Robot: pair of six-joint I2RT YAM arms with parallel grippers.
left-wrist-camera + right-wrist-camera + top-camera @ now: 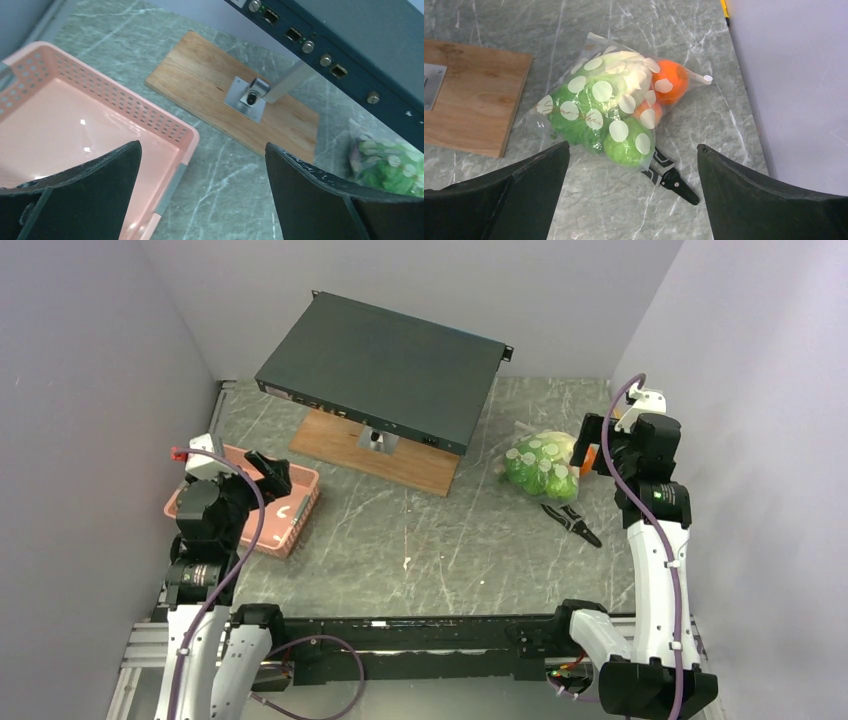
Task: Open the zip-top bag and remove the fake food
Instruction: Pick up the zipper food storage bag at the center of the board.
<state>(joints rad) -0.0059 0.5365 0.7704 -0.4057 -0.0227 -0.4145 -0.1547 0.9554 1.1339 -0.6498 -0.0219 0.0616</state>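
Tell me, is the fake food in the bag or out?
In. The bag lies bulging on the table, green pieces and an orange ball showing through its plastic; none lies loose.

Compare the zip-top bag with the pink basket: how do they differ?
The zip-top bag is clear plastic with white dots; the pink basket is opaque with perforated walls. The bag bulges with fake food on the right, against the pliers; the basket sits on the left. Both rest on the table.

Soft, even light from above, with faint shadows on the tabletop. Small white glints sit on the pink basket floor; all three views are fairly sharp.
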